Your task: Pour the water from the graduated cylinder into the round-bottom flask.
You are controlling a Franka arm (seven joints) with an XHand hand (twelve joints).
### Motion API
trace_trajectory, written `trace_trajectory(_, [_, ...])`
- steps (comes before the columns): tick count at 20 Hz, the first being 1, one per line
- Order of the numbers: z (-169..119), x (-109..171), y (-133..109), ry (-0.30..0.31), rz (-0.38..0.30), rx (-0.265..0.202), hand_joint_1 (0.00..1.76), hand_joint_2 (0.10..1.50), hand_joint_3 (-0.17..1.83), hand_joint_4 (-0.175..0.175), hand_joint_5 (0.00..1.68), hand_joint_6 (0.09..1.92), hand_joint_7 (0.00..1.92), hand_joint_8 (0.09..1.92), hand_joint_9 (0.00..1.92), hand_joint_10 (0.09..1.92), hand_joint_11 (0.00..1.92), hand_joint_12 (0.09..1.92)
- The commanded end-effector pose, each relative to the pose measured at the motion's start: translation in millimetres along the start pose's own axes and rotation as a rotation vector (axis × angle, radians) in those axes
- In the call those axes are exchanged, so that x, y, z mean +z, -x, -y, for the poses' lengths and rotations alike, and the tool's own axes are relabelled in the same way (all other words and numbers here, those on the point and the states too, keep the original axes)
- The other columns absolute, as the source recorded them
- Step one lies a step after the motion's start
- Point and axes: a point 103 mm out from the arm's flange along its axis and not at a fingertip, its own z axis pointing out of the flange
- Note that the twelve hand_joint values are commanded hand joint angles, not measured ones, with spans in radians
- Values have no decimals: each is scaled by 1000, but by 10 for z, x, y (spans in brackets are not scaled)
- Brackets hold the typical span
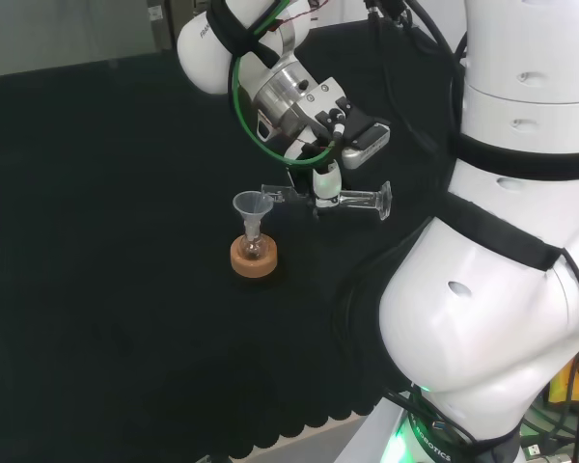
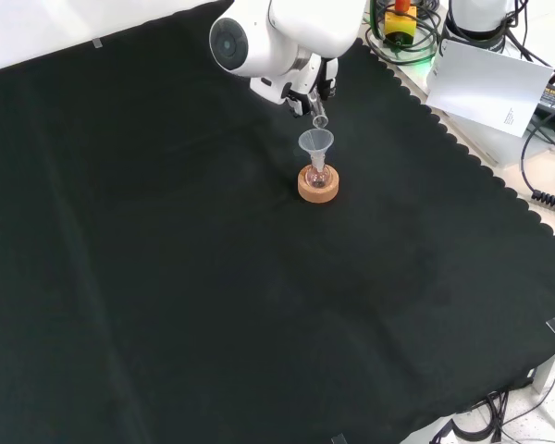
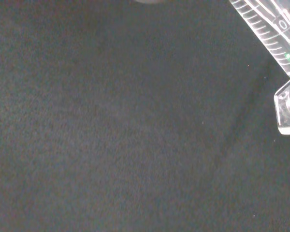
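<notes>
Graduated cylinder (image 3: pixel 273 36), close before the wrist camera with its foot at the frame edge, held about level in the curled fingers of the hand (image 1: pixel 323 174), mouth just above the funnel (image 1: pixel 253 206) seated in the round-bottom flask (image 1: pixel 254 247) on its cork ring (image 1: pixel 254 259).

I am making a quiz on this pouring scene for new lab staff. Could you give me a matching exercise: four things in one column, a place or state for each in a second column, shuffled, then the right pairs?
Things
1. graduated cylinder
2. funnel
3. round-bottom flask
4. cork ring

Place or state
A. flat on the black cloth, under the flask
B. sits in the neck of the flask
C. tipped on its side in the robot hand, mouth toward the funnel
D. stands upright in the ring

Pairs: 1-C, 2-B, 3-D, 4-A
</notes>
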Motion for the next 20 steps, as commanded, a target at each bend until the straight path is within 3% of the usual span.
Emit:
trace_trajectory(1, [17,-38,-31,-30,17,15,1260,1111,0,-175,980,1013,1008,988,1420,87,1216,765])
trace_trajectory(11, [25,-54,-3,-85,42,77,1260,1111,0,-175,980,1013,1008,988,1423,87,1218,765])
trace_trajectory(20, [76,-110,0,-95,59,98,1259,1111,0,-175,978,1014,1007,990,1425,87,1220,765])
